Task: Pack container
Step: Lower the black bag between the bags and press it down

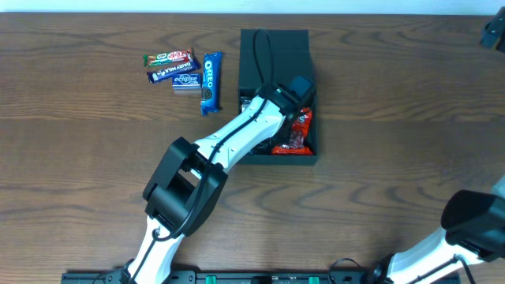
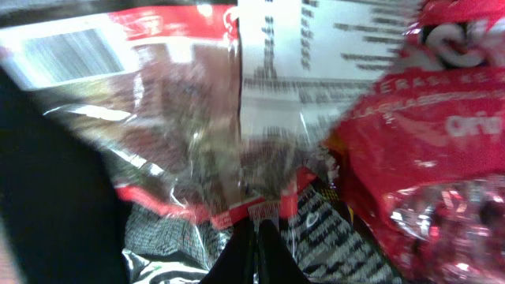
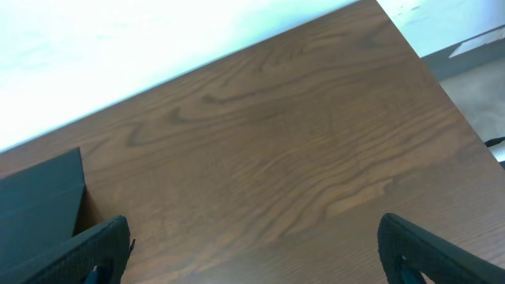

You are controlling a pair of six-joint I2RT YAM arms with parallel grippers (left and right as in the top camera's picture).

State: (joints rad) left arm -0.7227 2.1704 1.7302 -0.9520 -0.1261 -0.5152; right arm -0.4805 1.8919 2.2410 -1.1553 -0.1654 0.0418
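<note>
Still unpacked at far left, the KitKat (image 1: 169, 57), Dairy Milk (image 1: 171, 73), Eclipse (image 1: 186, 84) and Oreo (image 1: 211, 81) wait on the surface (image 1: 79, 142). Mid-surface, the left fingers (image 2: 254, 251), pinched shut and empty as far as shows, press red packets (image 2: 426, 142) inside the container (image 1: 278, 95); best push gently and evenly. Right fingers (image 3: 252, 252) hover spread wide, empty.

Even, bright light; blurred, glare-flecked left wrist view.

Overhead straight down; left wrist close inside container (image 1: 272, 47), right wrist high.
</note>
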